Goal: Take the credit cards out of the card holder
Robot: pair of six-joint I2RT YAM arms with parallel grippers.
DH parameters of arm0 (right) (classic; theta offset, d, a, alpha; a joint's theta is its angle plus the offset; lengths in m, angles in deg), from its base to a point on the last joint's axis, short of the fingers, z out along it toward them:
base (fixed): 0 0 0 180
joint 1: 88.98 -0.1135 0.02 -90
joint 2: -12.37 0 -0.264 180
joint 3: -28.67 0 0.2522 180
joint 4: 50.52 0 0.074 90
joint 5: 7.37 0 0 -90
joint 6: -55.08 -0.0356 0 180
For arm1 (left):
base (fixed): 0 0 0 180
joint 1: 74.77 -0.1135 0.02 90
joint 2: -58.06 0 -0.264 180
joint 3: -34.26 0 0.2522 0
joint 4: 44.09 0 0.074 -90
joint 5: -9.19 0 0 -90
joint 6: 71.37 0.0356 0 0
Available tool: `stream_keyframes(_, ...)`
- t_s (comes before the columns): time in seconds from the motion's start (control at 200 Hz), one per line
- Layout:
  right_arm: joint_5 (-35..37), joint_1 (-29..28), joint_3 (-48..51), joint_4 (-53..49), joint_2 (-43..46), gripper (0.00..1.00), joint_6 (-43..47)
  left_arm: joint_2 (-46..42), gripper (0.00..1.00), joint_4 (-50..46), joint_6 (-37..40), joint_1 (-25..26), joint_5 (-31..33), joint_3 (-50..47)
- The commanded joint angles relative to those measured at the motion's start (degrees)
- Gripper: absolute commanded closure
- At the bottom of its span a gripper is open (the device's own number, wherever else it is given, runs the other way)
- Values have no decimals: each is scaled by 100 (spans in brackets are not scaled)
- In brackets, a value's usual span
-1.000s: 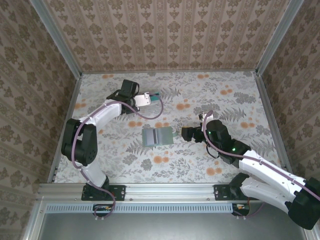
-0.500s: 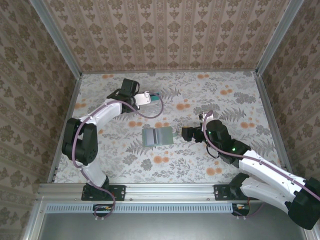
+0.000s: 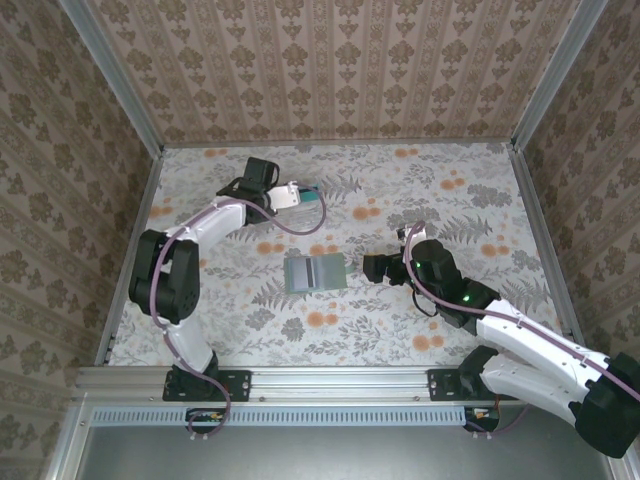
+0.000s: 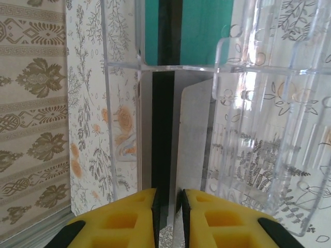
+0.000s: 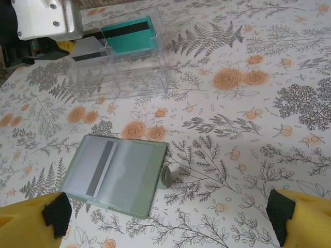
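Note:
The green card holder lies open and flat at mid-table, its snap tab to the right. A card with a grey stripe shows in its left pocket. My right gripper hovers just right of the holder, open wide and empty. My left gripper is at the clear plastic box, its yellow jaws a narrow gap apart. A white card with a black stripe lies in the box's near compartment, reaching back between the pads. A teal card sits in the far compartment.
The floral tabletop is walled by patterned panels on three sides, with a metal rail along the near edge. Open table lies to the right and front of the holder.
My left gripper's jaws have parted a little at the box. The left arm's elbow shifted slightly. The right arm and the card holder have not moved.

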State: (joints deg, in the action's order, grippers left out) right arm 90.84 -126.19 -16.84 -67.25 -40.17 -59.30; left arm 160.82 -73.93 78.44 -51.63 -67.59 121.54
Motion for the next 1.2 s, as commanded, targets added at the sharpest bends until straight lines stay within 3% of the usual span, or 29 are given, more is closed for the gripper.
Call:
stream_keyframes(0.0, -49, 35, 46, 77, -1, 0, -71, 127, 80, 284, 33, -72, 235, 207)
stream_keyframes(0.37, -85, 44, 46, 94, -29, 0, -56, 93, 81, 366, -87, -161, 251, 218)
stream_keyframes(0.59, -107, 47, 11, 79, -143, 0, -2, -603, 78, 540, -763, -79, 122, -77)
stream_keyframes(0.69, -135, 47, -7, 100, -226, 0, 22, -1152, 70, 429, -1604, 10, 35, -103)
stream_keyframes(0.855, -243, 37, -40, 215, -466, 5, 106, -2012, 50, -352, -3819, 16, -247, -1)
stream_keyframes(1.02, -548, -60, -356, 118, -897, 25, 188, -2916, 41, -961, -5999, 1, -842, -476)
stream_keyframes(1.1, -662, -195, -569, 70, -1205, 35, 170, -3383, 41, -876, -6838, -11, -1274, -1086)
stream_keyframes(1.195, -833, -353, -926, -55, -1794, 49, 99, -3904, 33, -697, -7980, -12, -1574, -1842)
